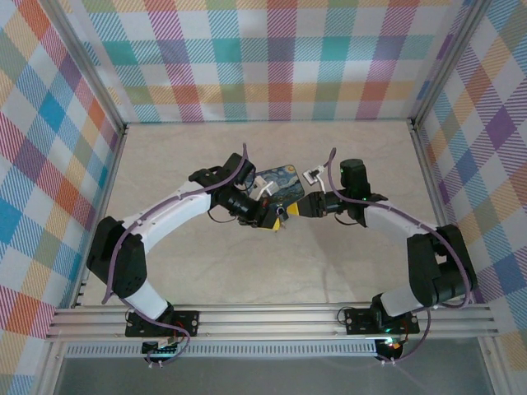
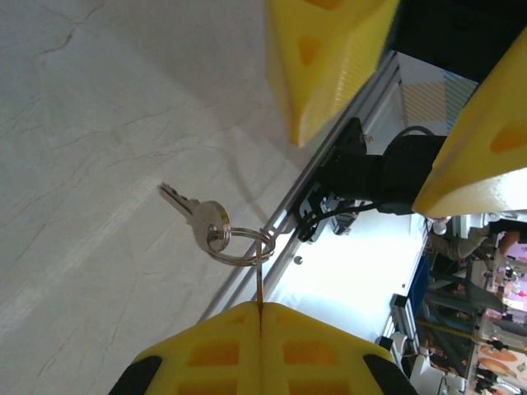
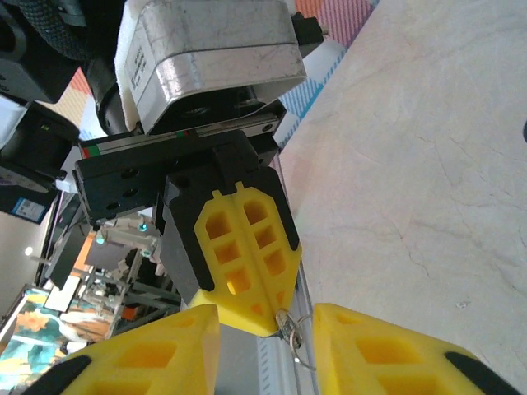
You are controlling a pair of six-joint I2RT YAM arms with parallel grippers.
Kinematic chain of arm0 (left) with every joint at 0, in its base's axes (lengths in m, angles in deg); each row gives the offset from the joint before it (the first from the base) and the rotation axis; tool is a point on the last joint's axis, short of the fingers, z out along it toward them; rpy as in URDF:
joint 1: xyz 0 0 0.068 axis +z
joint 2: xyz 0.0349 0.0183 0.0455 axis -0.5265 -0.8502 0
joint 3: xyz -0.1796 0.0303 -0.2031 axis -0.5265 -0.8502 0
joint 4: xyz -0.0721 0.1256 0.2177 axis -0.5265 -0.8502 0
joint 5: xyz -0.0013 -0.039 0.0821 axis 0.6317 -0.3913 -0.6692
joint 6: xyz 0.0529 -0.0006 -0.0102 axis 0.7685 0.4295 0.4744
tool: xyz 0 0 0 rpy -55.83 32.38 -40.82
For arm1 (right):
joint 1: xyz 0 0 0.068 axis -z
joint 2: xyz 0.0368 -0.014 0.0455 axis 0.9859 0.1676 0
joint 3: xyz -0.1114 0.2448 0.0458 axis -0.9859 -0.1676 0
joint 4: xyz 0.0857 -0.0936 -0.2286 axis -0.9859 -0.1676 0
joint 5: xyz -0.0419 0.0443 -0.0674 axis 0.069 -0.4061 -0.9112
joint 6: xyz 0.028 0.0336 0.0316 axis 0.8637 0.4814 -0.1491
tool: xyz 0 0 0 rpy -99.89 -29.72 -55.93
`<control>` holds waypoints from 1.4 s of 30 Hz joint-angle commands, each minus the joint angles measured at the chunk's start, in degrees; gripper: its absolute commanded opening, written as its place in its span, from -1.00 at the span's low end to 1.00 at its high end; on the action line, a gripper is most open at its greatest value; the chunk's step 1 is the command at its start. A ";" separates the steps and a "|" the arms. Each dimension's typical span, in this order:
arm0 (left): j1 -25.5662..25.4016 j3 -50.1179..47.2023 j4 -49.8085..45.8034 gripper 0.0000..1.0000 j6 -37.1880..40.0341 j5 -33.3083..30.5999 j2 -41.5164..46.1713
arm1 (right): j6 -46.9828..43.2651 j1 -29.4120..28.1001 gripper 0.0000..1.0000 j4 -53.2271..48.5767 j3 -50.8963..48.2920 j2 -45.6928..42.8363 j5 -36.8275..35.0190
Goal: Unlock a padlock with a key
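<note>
My left gripper [image 2: 260, 317] is clamped shut on a key, edge-on, with the ring threaded through it. Another key [image 2: 198, 216] hangs loose from the ring, just beyond those fingertips. My right gripper [image 3: 265, 350] is part open, one finger on either side of the left fingertips, touching nothing that I can see.

What worries me is that the ring hangs from the key in my left fingertips. A nudge from a right finger as it closes could tug the key out, or spin the key so that I pinch ring instead of bow. Dropped, it never reaches the padlock.
</note>
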 commanded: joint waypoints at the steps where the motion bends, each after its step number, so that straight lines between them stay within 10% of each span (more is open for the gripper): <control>1: 0.92 1.94 -0.34 -1.00 1.44 3.26 2.18 | -2.91 -0.81 -0.23 0.94 2.38 1.37 4.05; 19: 1.97 1.63 3.45 -1.00 -0.52 5.34 4.29 | -6.26 -3.61 -0.16 -4.65 4.87 2.28 5.10; 42: 4.43 -1.43 6.49 -1.00 -3.05 3.72 5.68 | -3.93 -5.20 -0.94 -2.14 1.89 -1.35 2.34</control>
